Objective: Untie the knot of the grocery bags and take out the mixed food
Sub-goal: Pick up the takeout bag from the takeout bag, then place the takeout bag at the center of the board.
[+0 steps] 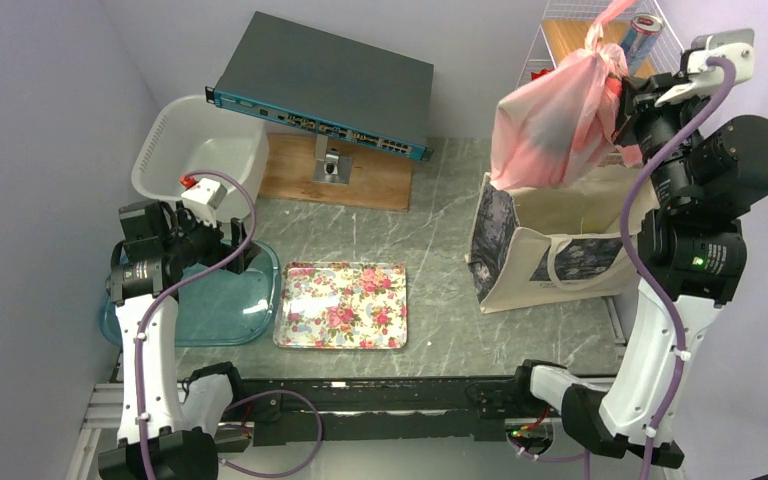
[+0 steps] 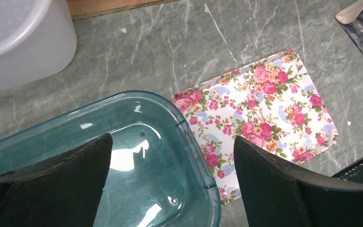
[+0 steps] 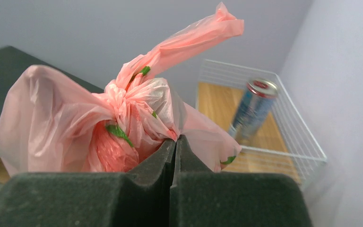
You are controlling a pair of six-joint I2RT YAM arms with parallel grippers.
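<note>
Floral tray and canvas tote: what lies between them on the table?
Nothing stands there. Between the floral tray and the canvas tote there is only bare grey marbled tabletop. This shows in the top external view.

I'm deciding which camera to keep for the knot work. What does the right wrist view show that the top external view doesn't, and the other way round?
Right wrist only: the right gripper, jaws pressed shut on a fold of the pink bag just below the knot, and green bits showing through the film. Top external only: the canvas tote below the bag, the floral tray, the teal bin and the white basket. Both: the pink bag, its knot, and the drink can in the wire basket.
</note>
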